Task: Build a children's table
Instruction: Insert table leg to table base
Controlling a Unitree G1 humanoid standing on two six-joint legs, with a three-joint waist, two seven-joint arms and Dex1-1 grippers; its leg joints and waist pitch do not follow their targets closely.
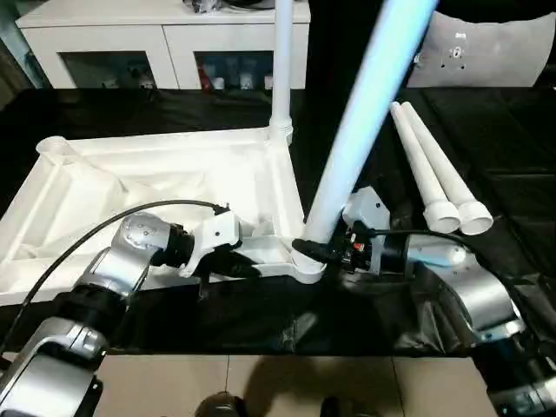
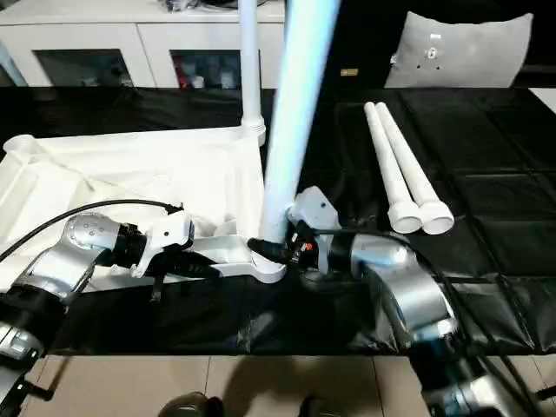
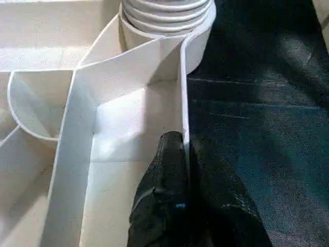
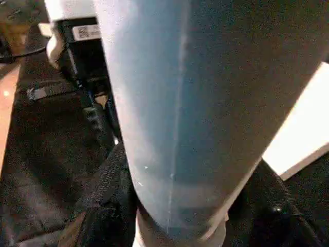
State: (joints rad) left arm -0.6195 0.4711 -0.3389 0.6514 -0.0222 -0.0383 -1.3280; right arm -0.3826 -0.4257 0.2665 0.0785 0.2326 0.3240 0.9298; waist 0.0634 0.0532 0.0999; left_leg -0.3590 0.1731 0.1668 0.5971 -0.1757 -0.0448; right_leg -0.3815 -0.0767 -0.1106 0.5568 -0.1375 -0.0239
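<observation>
The children's table top (image 1: 130, 187) lies upside down on a black cloth, white with a raised rim. One white leg (image 1: 281, 69) stands upright in its far right corner socket. A second leg (image 1: 352, 148) stands in the near right corner socket (image 1: 306, 265), leaning slightly. My right gripper (image 1: 314, 249) is shut on this leg just above the socket, a black finger (image 4: 103, 206) on each side of the tube (image 4: 175, 113). My left gripper (image 3: 185, 141) is shut on the table top's near rim (image 3: 182, 98), close to that same corner. Two loose legs (image 1: 430, 165) lie side by side on the cloth at the right.
The black cloth (image 1: 495, 156) covers the work surface, whose front edge runs just below my forearms, with floor (image 1: 261, 382) beyond. A white cabinet (image 1: 165, 43) stands along the back and a white cushion (image 1: 491, 48) sits at the back right.
</observation>
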